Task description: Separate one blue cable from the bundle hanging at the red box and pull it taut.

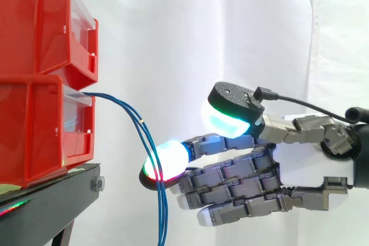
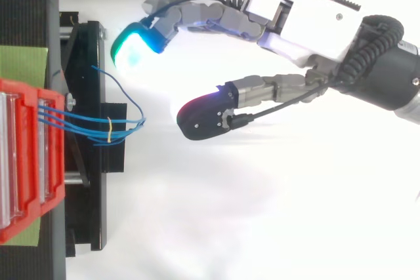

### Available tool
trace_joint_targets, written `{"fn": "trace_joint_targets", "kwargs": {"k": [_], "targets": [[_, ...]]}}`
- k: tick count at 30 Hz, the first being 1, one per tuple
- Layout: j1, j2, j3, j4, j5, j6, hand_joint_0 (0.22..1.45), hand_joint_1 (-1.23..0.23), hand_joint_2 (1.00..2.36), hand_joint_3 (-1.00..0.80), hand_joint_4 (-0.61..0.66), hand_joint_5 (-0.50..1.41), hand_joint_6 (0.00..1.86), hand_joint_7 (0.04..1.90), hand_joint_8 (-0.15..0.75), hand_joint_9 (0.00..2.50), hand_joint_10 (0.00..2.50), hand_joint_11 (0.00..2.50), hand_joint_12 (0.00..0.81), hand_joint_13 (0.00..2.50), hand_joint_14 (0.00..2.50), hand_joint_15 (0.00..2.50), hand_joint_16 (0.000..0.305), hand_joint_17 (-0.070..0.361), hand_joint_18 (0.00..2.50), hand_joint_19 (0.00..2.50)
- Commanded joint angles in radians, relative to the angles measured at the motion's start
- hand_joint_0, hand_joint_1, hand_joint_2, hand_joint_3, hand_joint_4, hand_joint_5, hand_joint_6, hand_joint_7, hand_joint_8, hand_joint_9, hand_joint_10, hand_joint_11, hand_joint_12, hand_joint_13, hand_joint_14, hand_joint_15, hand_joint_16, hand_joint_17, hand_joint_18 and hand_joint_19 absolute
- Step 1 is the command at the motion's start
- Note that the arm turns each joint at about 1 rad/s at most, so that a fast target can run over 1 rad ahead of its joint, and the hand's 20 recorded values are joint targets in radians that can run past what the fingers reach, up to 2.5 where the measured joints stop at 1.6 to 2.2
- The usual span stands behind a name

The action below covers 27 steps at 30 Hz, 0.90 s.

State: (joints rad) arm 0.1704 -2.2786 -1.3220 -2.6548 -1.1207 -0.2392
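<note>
- Two red bins stand stacked on the black stand (image 1: 55,197). The upper bin (image 1: 40,21) and the lower bin (image 1: 34,131) each have a clear front panel.
- What lies inside either bin cannot be made out. The blue cables (image 1: 123,105) come out at the front of the lower bin, arc outward and hang down past the stand's edge.
- The hand (image 1: 311,165) comes in from the right, spread and grasping nothing. A white-and-red pad (image 1: 168,159) reaches out to the hanging cables, and a cyan-green pad (image 1: 228,120) sits above and behind it. The other fingers lie stretched beneath.
- In the side view the cables cross the white-and-red pad, so whether they touch cannot be told there.
- The top view shows a gap between that fingertip (image 2: 203,116) and the outer bend of the cables (image 2: 79,122).
- It also shows the strands fanned apart and held by a small yellow tie (image 2: 109,126), with one strand looping away on its own.
- The cyan-green pad (image 2: 134,47) is well off to one side of the bundle there.
- A green patch (image 2: 26,63) lies on the stand beside the bins.
</note>
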Motion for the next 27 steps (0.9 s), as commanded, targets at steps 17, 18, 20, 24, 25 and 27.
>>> {"fn": "trace_joint_targets", "kwargs": {"k": [17,18,20,24,25,27], "targets": [[0.018,-0.058,0.061,-0.027,-0.031,0.040,0.54,-0.55,1.00,-0.50,0.15,-0.25,0.50,0.75,0.201,0.14,0.00,0.00,0.297,0.05,0.00,0.01,0.041,0.092,0.09,0.26],[0.020,-0.058,0.064,-0.027,-0.033,0.040,0.53,-0.55,1.00,-0.50,0.16,-0.25,0.50,0.75,0.203,0.14,0.00,0.00,0.297,0.05,0.00,0.01,0.041,0.092,0.09,0.27],[0.021,-0.058,0.073,-0.028,-0.039,0.038,0.53,-0.55,1.00,-0.50,0.16,-0.24,0.50,0.75,0.204,0.15,0.00,0.00,0.298,0.06,0.00,0.01,0.041,0.092,0.09,0.27],[0.032,-0.058,0.090,-0.028,-0.037,0.035,0.53,-0.54,1.00,-0.50,0.17,-0.24,0.50,0.75,0.210,0.16,0.00,0.00,0.299,0.06,0.00,0.02,0.041,0.093,0.09,0.26],[0.034,-0.058,0.096,-0.030,-0.037,0.035,0.53,-0.54,1.00,-0.50,0.18,-0.23,0.50,0.76,0.211,0.17,0.00,0.00,0.300,0.07,0.00,0.02,0.041,0.093,0.10,0.27],[0.037,-0.058,0.098,-0.031,-0.037,0.035,0.53,-0.55,1.00,-0.50,0.20,-0.23,0.50,0.75,0.217,0.20,0.00,0.00,0.302,0.10,0.00,0.00,0.042,0.095,0.14,0.25]]}}
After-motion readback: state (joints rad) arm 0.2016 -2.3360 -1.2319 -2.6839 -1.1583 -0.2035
